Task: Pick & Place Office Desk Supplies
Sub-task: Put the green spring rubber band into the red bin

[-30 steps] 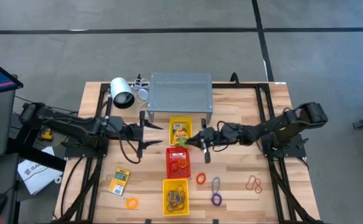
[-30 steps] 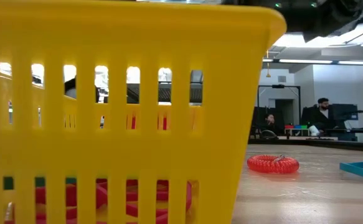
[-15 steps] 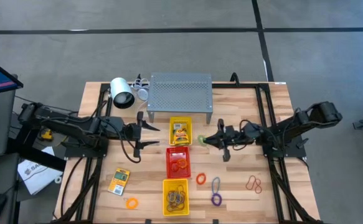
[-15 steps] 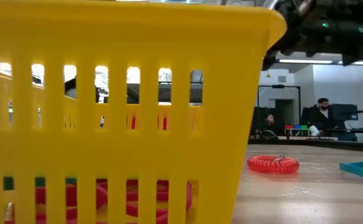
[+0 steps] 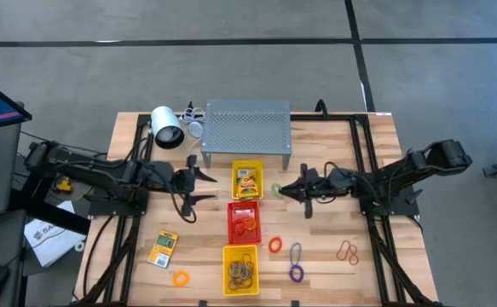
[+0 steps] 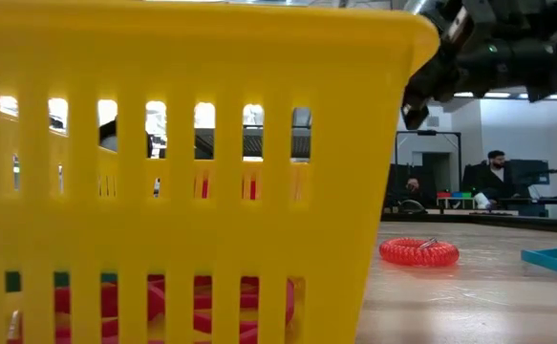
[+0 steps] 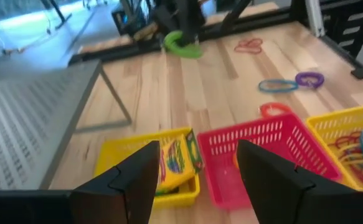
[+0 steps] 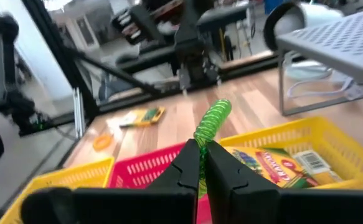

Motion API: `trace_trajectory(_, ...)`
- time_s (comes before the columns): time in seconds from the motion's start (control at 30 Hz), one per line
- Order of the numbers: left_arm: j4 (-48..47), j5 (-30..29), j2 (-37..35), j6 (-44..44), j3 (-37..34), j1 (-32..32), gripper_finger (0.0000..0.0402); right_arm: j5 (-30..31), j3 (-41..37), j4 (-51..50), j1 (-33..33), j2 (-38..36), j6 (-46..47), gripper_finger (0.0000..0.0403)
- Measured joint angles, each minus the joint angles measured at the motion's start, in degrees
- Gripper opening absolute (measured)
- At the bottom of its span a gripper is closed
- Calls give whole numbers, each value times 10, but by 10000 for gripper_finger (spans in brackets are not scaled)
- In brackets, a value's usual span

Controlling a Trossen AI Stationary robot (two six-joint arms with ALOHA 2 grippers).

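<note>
Sorting looks about half done. Card packets lie in the far yellow tray (image 5: 248, 165), an orange loop in the red tray (image 5: 230, 220), bands in the near yellow tray (image 5: 228, 269). On the tabletop (image 5: 325, 247) remain another card packet (image 5: 163, 248), an orange ring (image 5: 180, 278), an orange-red ring (image 5: 275, 245), the purple-and-blue loops (image 5: 295, 263) and a brown loop (image 5: 346, 251). The right claw (image 5: 285, 191), just beside the far yellow tray, is clamped on a green coil ring (image 8: 210, 124). The left claw (image 5: 199, 182) waits with its fingers apart on that tray's other side, holding nothing.
</note>
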Motion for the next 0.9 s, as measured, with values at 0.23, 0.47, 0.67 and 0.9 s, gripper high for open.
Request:
trace_trajectory(0.23,-37,0,0,-18,0,13,205,15,79,-106,11,33,-18,4)
trace_trajectory(0.47,-66,0,0,-18,0,13,203,-15,159,-104,11,160,-19,4)
trace_trajectory(0.67,-81,-1,0,-27,0,13,202,-47,243,-145,14,239,-14,4)
trace_trajectory(0.9,-87,-1,0,-28,0,13,200,-50,342,-261,31,311,-9,5)
